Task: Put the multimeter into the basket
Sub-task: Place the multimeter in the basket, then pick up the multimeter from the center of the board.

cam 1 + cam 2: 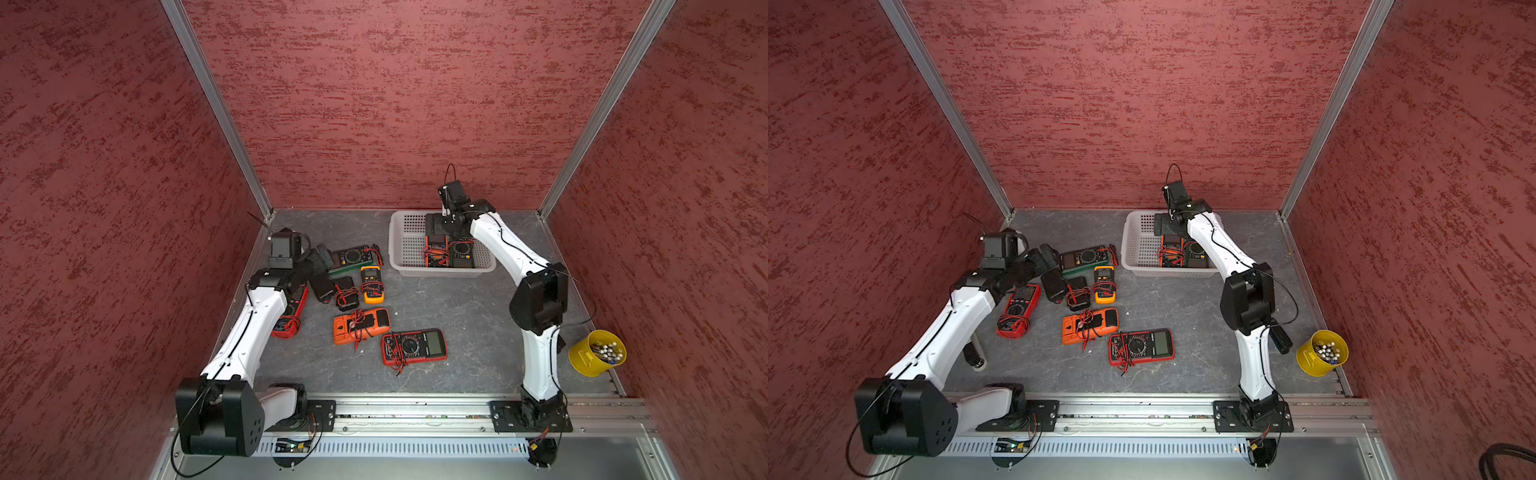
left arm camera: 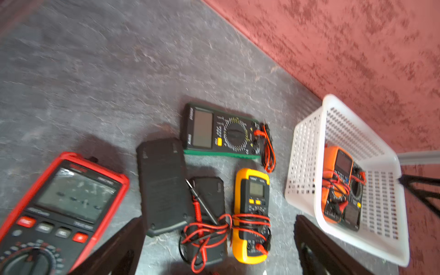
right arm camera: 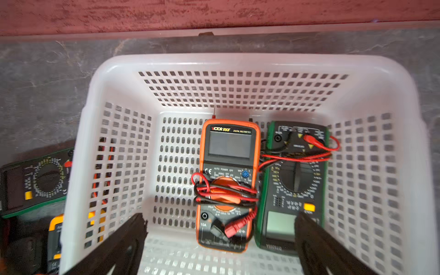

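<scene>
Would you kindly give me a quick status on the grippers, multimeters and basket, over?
Left gripper open, empty, over loose multimeters. Right gripper open above basket. Orange multimeter, green multimeter inside. Nothing blocking.

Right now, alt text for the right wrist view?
White perforated plastic basket seen from above, holding two multimeters lying side by side: an orange-cased multimeter wrapped in red and black leads and a green-edged black multimeter. The open right gripper hangs over them, empty; grey tabletop and red wall lie beyond.
</scene>
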Tool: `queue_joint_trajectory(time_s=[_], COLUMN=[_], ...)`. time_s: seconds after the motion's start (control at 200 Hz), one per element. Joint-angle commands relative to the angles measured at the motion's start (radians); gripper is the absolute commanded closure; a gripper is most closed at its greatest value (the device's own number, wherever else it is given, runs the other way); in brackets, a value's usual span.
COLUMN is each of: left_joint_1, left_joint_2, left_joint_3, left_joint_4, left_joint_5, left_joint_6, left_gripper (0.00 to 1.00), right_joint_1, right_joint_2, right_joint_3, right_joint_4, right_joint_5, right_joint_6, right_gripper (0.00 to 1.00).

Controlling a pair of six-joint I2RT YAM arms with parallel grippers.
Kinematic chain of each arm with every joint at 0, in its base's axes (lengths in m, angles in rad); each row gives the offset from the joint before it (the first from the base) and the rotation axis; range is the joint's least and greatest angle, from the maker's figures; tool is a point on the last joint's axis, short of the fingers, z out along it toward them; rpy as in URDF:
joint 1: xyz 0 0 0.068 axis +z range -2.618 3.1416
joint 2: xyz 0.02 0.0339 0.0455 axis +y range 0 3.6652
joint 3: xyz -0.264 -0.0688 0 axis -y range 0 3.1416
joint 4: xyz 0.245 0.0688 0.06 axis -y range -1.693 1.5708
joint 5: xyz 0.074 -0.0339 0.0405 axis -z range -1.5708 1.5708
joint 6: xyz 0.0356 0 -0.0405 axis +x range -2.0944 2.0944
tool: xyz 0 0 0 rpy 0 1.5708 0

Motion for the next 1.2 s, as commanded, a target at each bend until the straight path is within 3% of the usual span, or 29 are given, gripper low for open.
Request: queue_joint_trajectory(time_s=[0.0, 0.436, 0.681, 1.197], left_joint_1=[-0.068, -0.327, -0.387, -0.397], left_joint_2=[0.058, 0.318, 0.458, 0.632], left_joint_3=[0.067, 0.162, 0.229, 0.288], left_joint_4=[-0.121, -0.108, -0.104, -0.078], left_joint_5=[-0.031, -0.083, -0.122, -0.153], left_joint_6=[-0.014, -0.045, -0.009, 0.023], left_gripper=[0.00, 0.00, 0.00, 0.00], right_joint_1=[-0.002, -0.004, -0.004, -0.004], right_joint_2=[-0.087, -0.336, -0.406, -0.426], right_joint_3=[-0.090, -0.329, -0.405, -0.418], right_joint_4=[0.063, 0.097, 0.152, 0.155], right_joint_5=[0.072, 0.273, 0.284, 0.273], right_joint_6=[0.076, 0.156, 0.121, 0.101], right_gripper=[0.01, 0.01, 0.01, 0.01])
